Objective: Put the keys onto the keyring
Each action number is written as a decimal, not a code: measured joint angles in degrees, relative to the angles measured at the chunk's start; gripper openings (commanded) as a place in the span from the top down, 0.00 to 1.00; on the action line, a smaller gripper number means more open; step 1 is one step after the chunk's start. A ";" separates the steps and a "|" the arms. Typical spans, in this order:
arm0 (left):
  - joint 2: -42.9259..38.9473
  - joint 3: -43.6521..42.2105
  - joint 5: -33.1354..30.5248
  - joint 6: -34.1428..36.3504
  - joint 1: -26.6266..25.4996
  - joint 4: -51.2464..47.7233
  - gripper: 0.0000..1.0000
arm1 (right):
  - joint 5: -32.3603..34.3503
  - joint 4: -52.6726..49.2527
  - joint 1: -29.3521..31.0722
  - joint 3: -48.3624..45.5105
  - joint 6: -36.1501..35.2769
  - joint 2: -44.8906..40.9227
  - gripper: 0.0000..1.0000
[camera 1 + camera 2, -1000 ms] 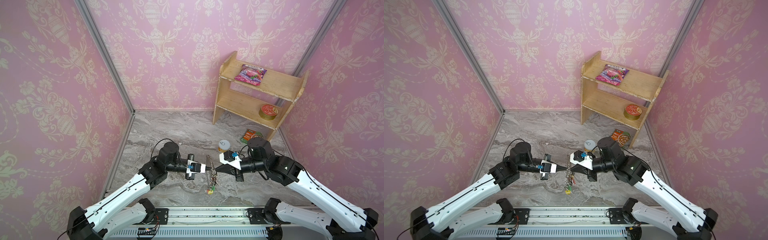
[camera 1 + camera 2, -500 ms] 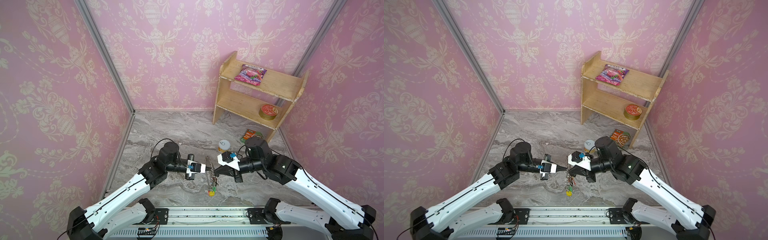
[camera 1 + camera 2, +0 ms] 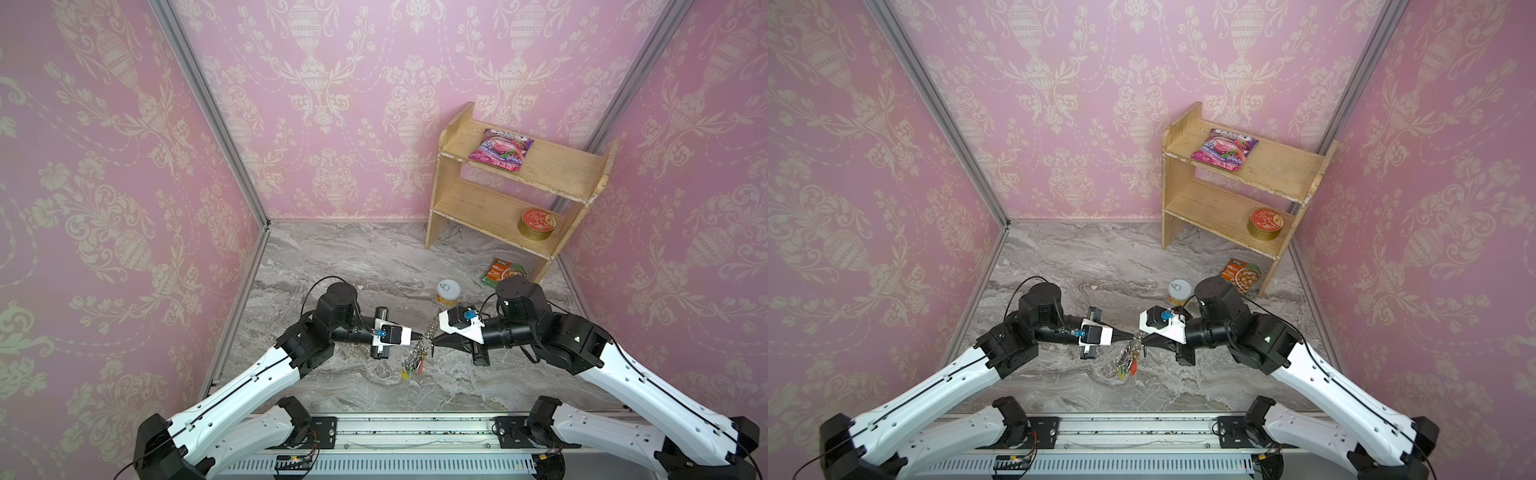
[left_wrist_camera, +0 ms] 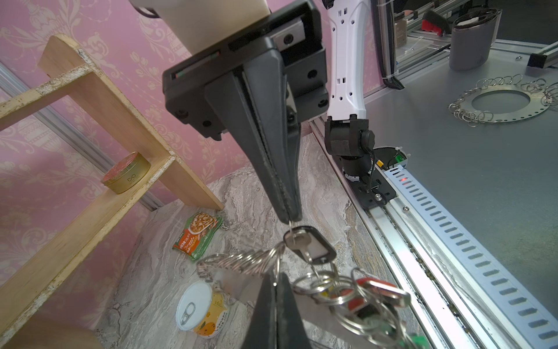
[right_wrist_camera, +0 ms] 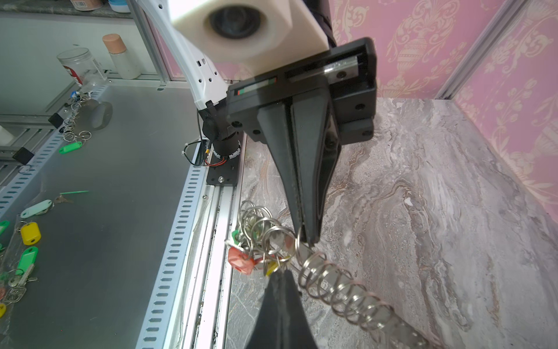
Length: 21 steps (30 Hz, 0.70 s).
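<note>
Key (image 4: 317,249) with the black head dangles from a thin ring pinched by the right gripper (image 4: 291,219). The left gripper (image 4: 276,279) pinches the keyring (image 4: 241,260) just beside it, above the counter (image 4: 157,272). Whether they link is unclear.

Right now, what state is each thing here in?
Left fingers: shut on the keyring.
Right fingers: shut on the key's thin ring.
Key: hanging in the air.
Keyring: lifted, tags dangling.
Can: upright, unopened.
Tin: lid on, lower shelf.
Pouch: flat on top shelf.
Sachet: flat on the table.
</note>
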 measured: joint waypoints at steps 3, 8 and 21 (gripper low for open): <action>0.20 0.35 0.02 0.39 0.00 -0.48 1.00 | 1.33 0.07 0.00 0.09 -0.74 -0.15 1.00; 0.26 0.42 0.02 0.46 0.00 -0.68 1.00 | 2.47 0.07 0.72 0.66 -1.60 0.48 1.00; 0.26 0.42 0.02 0.48 0.00 -0.87 1.00 | 1.66 -0.42 0.74 1.11 -2.01 1.14 1.00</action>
